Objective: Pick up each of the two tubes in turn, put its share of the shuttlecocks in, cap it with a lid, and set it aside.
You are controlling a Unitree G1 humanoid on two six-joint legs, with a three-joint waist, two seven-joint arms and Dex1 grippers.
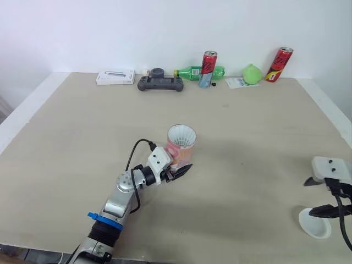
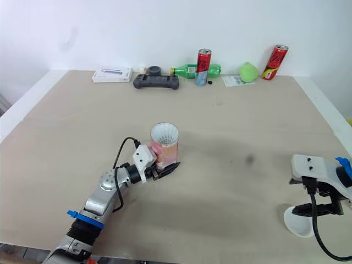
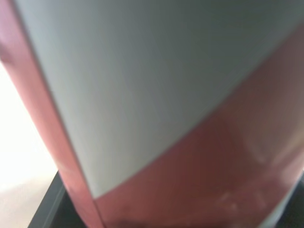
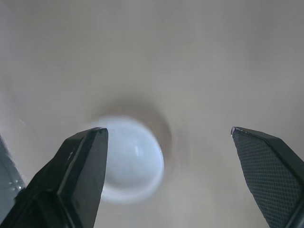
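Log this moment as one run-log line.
left gripper: shut on tube, upright | tube: shuttlecock at mouth, uncapped | right gripper: open above lid on table

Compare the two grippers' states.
The left gripper is shut on the tube; the right gripper is open, holding nothing. The left is near the middle of the table; the right hovers above the white lid near its right edge. Both have black fingers.

Left arm reaches in from the near left, forearm angled up toward the middle, and the left tool [image 1: 179, 168] is clamped on the lower part of the upright tube [image 1: 181, 144]. Right tool [image 1: 319, 196] sits at the near right, pointing down, its two black fingers [image 4: 78, 166] spread wide apart.
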